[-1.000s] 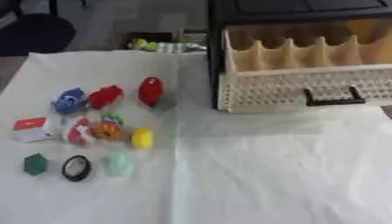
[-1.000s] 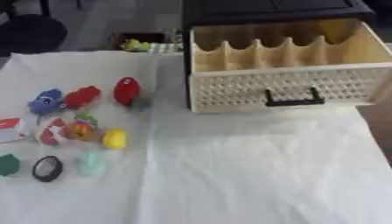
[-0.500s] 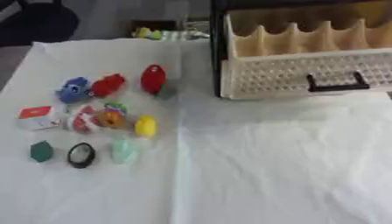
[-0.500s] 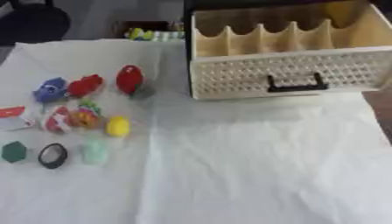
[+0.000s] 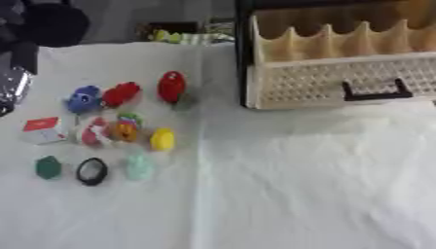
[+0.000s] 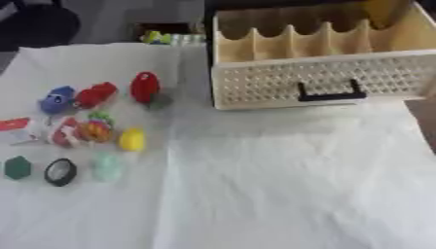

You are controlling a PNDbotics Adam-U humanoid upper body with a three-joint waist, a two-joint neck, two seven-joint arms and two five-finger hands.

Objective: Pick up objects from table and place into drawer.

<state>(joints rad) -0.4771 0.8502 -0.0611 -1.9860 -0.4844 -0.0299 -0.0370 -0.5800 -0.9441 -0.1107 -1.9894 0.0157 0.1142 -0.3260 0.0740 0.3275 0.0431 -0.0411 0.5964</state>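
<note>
- Here, your workspace was a table under a white cloth (image 6: 281, 185), creased, with the objects grouped at your left and the drawer at the far right.
- The drawer (image 6: 323, 80) stood pulled open: pale wood, a front panel perforated with small holes, a black handle (image 6: 328, 92) at its centre, and scalloped wooden dividers (image 6: 289, 41) splitting the inside into narrow compartments.
- Far row of objects, left to right: a blue rounded toy (image 5: 83, 98), a red toy (image 5: 122, 93) touching it, and an upright red oval piece (image 5: 171, 86) with a small dark grey item (image 5: 184, 101) just beside its base.
- Middle row: a white box with a red top (image 5: 43, 130) at the cloth's left edge, a red-and-white toy (image 5: 92, 133), an orange toy with green on top (image 5: 127, 129) touching it, and a yellow egg-shaped piece (image 5: 162, 139).
- Near row: a dark green faceted piece (image 5: 47, 167), a black ring with a pale centre (image 5: 91, 171), and a pale mint figure (image 5: 139, 166), each slightly apart from the next.
- All the objects lay on the cloth, well apart from the drawer; which compartments held anything could not be told.
- Beyond the cloth, a small yellow-green thing (image 5: 162, 35) lay by the drawer cabinet's left corner.
- Only part of one of your hands showed, at the left edge of the left eye view, so the state of their fingers could not be told.
</note>
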